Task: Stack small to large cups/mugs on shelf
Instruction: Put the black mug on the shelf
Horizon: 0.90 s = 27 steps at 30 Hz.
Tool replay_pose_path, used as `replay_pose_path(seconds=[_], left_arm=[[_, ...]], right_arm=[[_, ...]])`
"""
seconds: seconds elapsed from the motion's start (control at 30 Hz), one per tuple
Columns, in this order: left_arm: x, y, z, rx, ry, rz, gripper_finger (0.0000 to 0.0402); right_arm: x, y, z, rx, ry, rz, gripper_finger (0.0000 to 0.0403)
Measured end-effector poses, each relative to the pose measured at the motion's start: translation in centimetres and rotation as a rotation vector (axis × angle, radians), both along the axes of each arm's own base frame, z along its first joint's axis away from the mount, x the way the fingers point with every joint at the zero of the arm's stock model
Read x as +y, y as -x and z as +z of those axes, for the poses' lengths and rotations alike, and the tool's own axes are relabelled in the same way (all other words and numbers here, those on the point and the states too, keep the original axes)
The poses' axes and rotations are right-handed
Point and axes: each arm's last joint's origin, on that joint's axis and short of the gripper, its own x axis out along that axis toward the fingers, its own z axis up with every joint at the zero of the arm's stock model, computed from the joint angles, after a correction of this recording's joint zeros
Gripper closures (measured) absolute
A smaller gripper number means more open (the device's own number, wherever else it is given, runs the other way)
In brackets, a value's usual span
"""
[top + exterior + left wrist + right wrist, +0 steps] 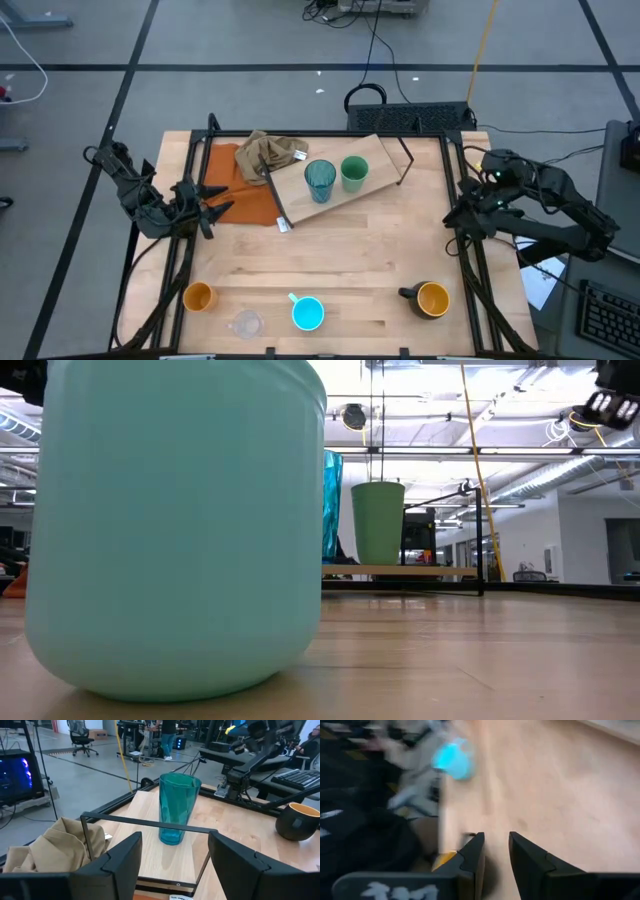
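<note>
We see the teal tumbler and green cup upright on the wooden shelf; the orange cup, clear glass, blue mug and black mug line the pale desk's near edge. Our left hand gapes empty beside the orange cloth; our right hand, narrowly parted, holds nothing.

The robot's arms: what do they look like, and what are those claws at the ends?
Both arms are dark, jointed and slim, with cables trailing off the table's sides. Each ends in a two-finger claw: the left gripper has broad, blocky black fingers, and the right gripper has similar angular black fingers, with white lettering on its body.
</note>
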Motion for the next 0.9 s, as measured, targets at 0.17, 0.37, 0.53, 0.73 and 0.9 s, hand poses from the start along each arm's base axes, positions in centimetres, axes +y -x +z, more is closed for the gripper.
replay_pose_path(seconds=[0.17, 0.37, 0.53, 0.73, 0.9], left_arm=[[0.0, 0.0, 0.0, -0.001, 0.003, 0.0, 0.0172], [0.0, 0.0, 0.0, -0.007, 0.016, 0.002, 0.0172], [0.0, 0.0, 0.0, -0.008, 0.019, 0.002, 0.0172], [0.0, 0.0, 0.0, -0.003, 0.005, 0.004, 0.0172], [0.0, 0.0, 0.0, -0.008, 0.002, 0.015, 0.0172]], right_arm=[[-0.2, 0.0, -0.6, 0.104, 0.024, -0.029, 0.0337], [-0.3, -0.1, 0.8, 0.043, 0.127, -0.04, 0.0358], [0.9, 2.9, 4.4, -0.039, 0.193, -0.133, 0.0366], [3.0, 7.2, 5.6, -0.141, 0.242, -0.311, 0.0369], [4.6, 7.4, 4.3, -0.019, 0.239, -0.387, 0.0369]])
